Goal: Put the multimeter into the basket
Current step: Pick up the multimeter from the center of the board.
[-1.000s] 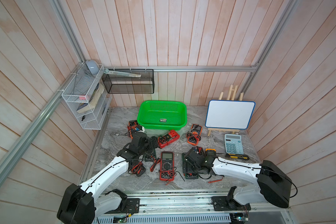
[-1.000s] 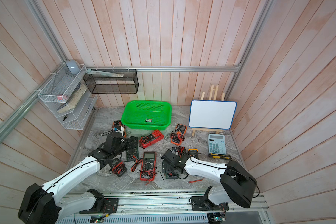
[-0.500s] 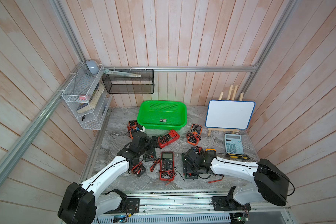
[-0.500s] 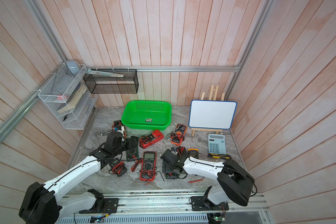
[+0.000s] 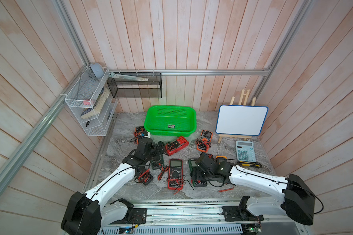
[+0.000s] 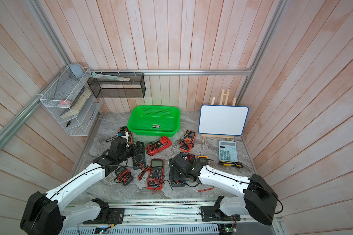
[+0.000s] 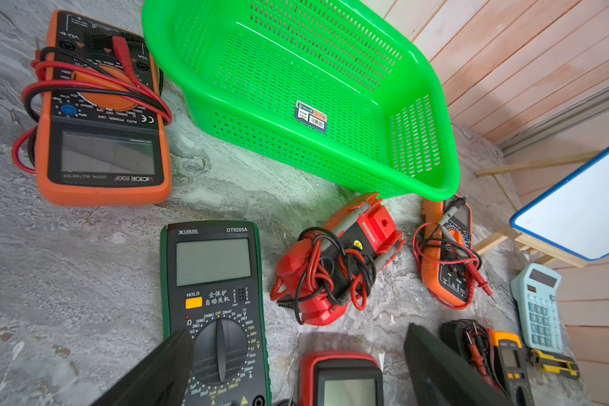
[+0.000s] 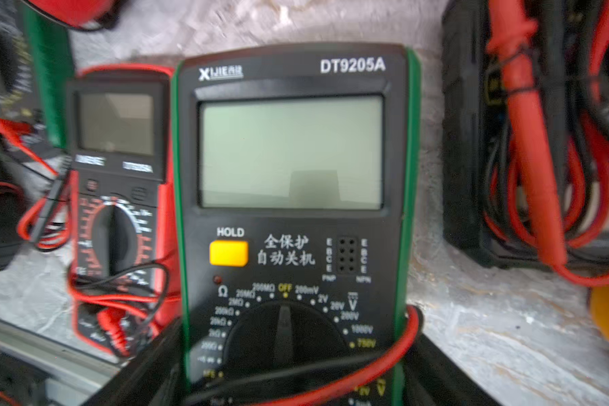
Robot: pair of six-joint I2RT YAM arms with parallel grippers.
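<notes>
1. Right end effector (image 8: 292, 355) hugs the green multimeter (image 8: 292, 151) on both sides (low down, by the dial (image 8: 283, 337)); it is just off the surface (image 5: 126, 126).
2. Squeeze tight, lift straight up.
3. Mind the red wire (image 8: 415, 327) lying across it.
4. Carry it to the basket (image 5: 161, 132), well apart at the back.

- The basket (image 5: 170, 133) is open upward; a black mesh bin (image 5: 135, 89) hangs on the back wall, above and left of it.
- A red clamp meter (image 5: 176, 144) lies just before its front rim, an orange multimeter (image 5: 204, 140) near the right corner, and a wired orange meter (image 5: 140, 131) at the left.
- A whiteboard (image 5: 240, 120) stands to its right.
- The right gripper (image 8: 296, 339) hugs the green multimeter (image 8: 292, 211), with no gap at either side.
</notes>
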